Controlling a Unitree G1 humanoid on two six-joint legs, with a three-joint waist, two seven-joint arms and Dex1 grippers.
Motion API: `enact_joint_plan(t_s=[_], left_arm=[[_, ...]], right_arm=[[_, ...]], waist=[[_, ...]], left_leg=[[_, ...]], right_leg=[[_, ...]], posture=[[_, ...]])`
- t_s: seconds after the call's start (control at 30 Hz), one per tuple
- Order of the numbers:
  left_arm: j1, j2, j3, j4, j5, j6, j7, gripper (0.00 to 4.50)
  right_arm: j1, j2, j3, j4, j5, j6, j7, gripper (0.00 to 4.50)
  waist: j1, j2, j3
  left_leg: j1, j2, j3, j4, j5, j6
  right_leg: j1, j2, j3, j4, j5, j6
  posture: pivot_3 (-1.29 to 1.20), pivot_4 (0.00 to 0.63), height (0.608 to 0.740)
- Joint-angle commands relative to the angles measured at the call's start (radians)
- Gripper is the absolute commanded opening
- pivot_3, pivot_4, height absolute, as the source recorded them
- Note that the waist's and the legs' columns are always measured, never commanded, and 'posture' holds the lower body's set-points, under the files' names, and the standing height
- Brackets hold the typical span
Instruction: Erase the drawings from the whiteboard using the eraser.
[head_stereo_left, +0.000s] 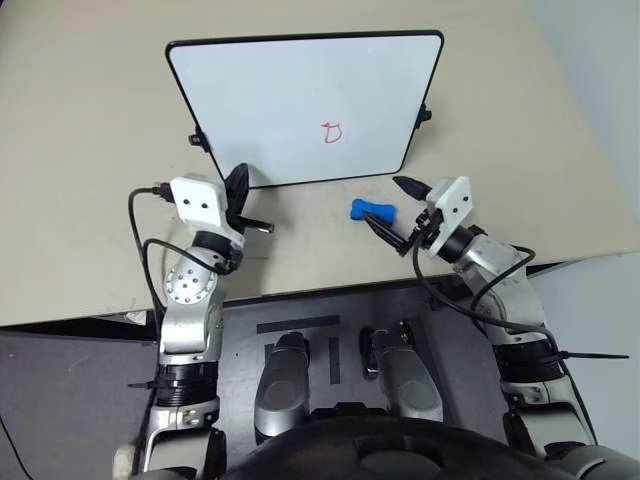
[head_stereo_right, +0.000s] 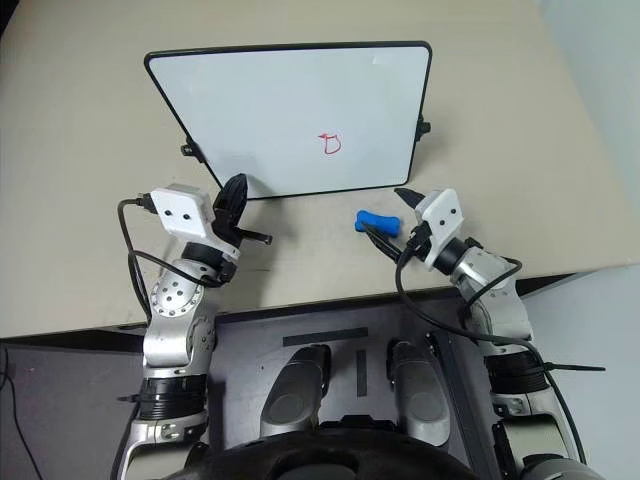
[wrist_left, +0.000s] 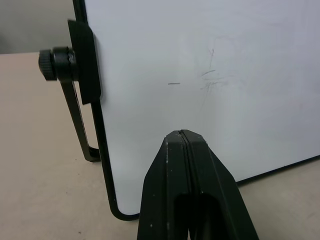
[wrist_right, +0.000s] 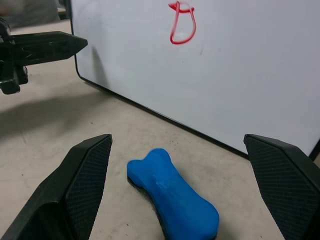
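The right gripper (wrist_right: 177, 192) has its 2 fingers wide apart near the eraser (wrist_right: 172, 195); the left gripper (wrist_left: 186, 145) is pressed together. The eraser looks light and fairly firm, best pinched at its narrow waist.

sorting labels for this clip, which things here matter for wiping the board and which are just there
For the job:
- board, standing on the table
- red drawing on it
- blue eraser, lying on the table before the board
- right claw, open near the eraser
- left claw, shut, at the board's lower corner

Just there:
- table
- board's side clip
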Motion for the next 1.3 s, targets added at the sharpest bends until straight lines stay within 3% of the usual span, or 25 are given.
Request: enact_joint_plan(t_s=[0.03,0.9,1.3], left_arm=[[-0.013,0.006,0.002,-0.043,-0.007,-0.002,-0.007,0.00],[0.082,-0.017,0.022,-0.107,0.001,-0.001,0.045,0.00],[0.068,-0.052,-0.009,-0.083,0.011,-0.018,0.058,0.00]], right_arm=[[0.004,0.005,-0.001,-0.043,0.014,-0.008,-0.001,4.47],[-0.037,-0.134,0.110,-0.068,-0.039,-0.004,0.160,4.47],[-0.083,-0.146,0.138,0.084,-0.092,-0.063,0.198,4.47]], waist=[[0.000,0.000,0.000],[0.001,0.000,0.000],[0.001,0.000,0.000]], left_leg=[[0.000,0.000,0.000,0.000,0.000,0.000],[0.000,0.000,0.000,0.001,0.000,0.000],[0.000,0.001,0.000,0.002,0.000,0.000]], right_leg=[[0.000,0.000,0.000,0.000,0.000,0.000],[0.001,0.002,0.000,-0.001,0.000,0.000],[0.001,0.003,0.000,0.000,0.000,0.000]], posture=[[0.00,0.150,0.740],[0.00,0.150,0.740],[0.00,0.150,0.740]])
